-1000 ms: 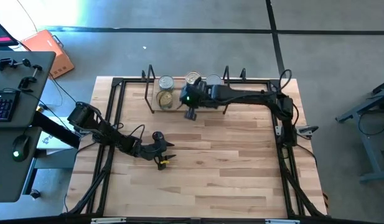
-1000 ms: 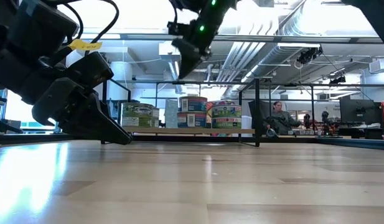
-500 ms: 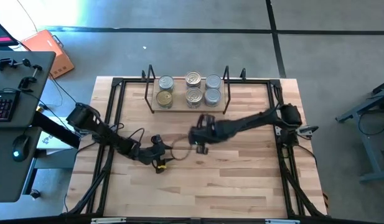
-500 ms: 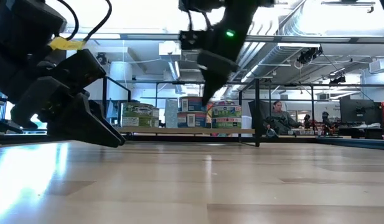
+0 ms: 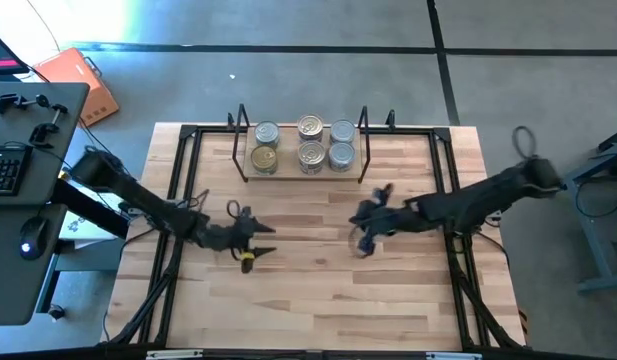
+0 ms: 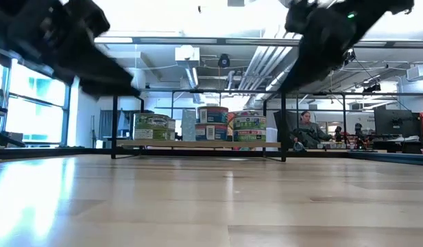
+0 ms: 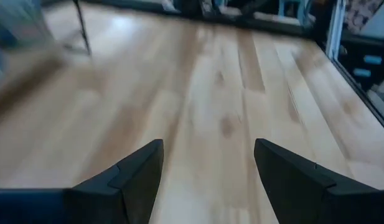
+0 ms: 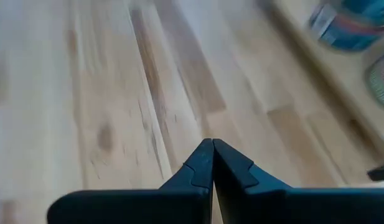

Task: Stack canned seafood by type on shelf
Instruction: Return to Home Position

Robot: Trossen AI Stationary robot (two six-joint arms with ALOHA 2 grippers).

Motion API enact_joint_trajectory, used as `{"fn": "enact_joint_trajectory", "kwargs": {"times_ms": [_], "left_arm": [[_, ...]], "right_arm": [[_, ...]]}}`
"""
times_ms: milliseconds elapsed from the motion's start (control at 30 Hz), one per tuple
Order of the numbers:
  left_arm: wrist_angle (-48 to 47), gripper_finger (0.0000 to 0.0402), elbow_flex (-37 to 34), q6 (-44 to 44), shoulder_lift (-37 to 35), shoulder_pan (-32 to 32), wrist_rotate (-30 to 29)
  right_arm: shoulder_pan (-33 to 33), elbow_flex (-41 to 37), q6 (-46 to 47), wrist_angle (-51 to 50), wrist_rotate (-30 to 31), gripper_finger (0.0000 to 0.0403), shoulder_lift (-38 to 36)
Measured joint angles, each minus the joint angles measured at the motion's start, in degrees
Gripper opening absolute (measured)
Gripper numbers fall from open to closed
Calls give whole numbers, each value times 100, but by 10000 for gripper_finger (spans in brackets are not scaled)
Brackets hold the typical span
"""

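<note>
Several tins of canned seafood (image 5: 310, 152) with gold and silver tops stand on the shelf (image 5: 287, 162) at the table's far middle. In the low view the tins (image 6: 212, 123) sit on the shelf's board (image 6: 197, 144), the middle ones two high. My left gripper (image 5: 263, 237) hangs open over the bare table left of centre, with nothing between its fingers (image 7: 139, 180). My right gripper (image 5: 362, 240) is shut and empty above the table right of centre; its own view shows the shut tips (image 8: 211, 149) and blurred tins (image 8: 353, 25) beyond.
A black frame (image 5: 183, 180) runs around the wooden table top. Bare wood (image 5: 318, 290) lies between both grippers and the near edge. A desk with a keyboard (image 5: 3, 170) stands beyond the left edge. A person (image 6: 306, 130) sits far behind the table.
My right gripper has swung away from the shelf, toward the near edge and then the right, sinking a little and staying shut. My left gripper has risen off the table and drawn back slightly to the left, still open.
</note>
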Motion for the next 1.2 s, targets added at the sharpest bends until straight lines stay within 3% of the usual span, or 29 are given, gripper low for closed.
{"fn": "enact_joint_trajectory", "kwargs": {"times_ms": [133,300,400,700,1000,1200], "left_arm": [[-268,241,-205,576,-998,512,110],[-445,225,-676,667,-2266,1418,1175],[-1131,214,-772,663,-3063,1829,1501],[-3262,201,-765,857,-5300,2423,1601],[-4853,201,-768,814,-7545,2477,1579],[-5141,201,-703,818,-7511,2489,1423]], "right_arm": [[-35,-953,-108,611,15,0,-1150],[-218,-1861,-176,944,-306,0,-2283],[-266,-2146,-153,963,-569,0,-2901],[-260,-2462,-680,895,-964,0,-4573],[-267,-2572,-752,195,-1104,0,-6183],[-261,-2647,-558,-351,-1091,0,-6940]]}}
